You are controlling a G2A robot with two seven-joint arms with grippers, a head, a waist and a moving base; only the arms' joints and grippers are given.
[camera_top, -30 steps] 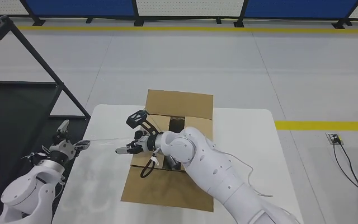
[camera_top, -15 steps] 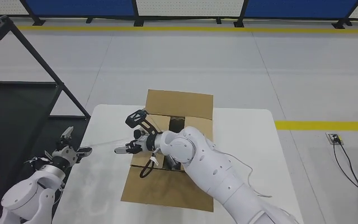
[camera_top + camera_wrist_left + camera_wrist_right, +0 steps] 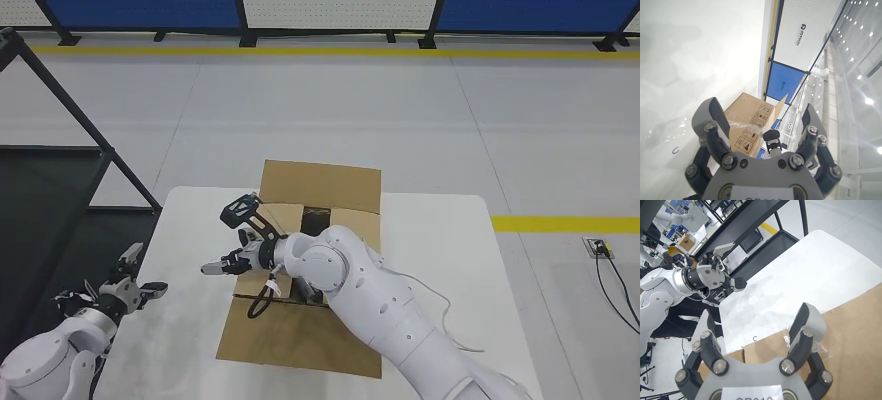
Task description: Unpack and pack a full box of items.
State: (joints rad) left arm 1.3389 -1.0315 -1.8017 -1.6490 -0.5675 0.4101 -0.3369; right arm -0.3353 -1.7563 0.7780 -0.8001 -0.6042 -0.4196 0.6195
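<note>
Cardboard box (image 3: pixel 320 190) sits mid white table (image 3: pixel 440 250), flaps open, inside too dark to read; a bit of crinkled clear plastic film (image 3: pixel 821 346) lies at its flap on the L side, just beside one finger of R gripper (image 3: pixel 228 240); R gripper over box's L edge, jaws spread wide, gripping nothing; L gripper (image 3: pixel 140 272) at table's L edge, well apart from box, jaws wide too, holding nothing; black rack (image 3: pixel 60 200) stands beyond that edge
</note>
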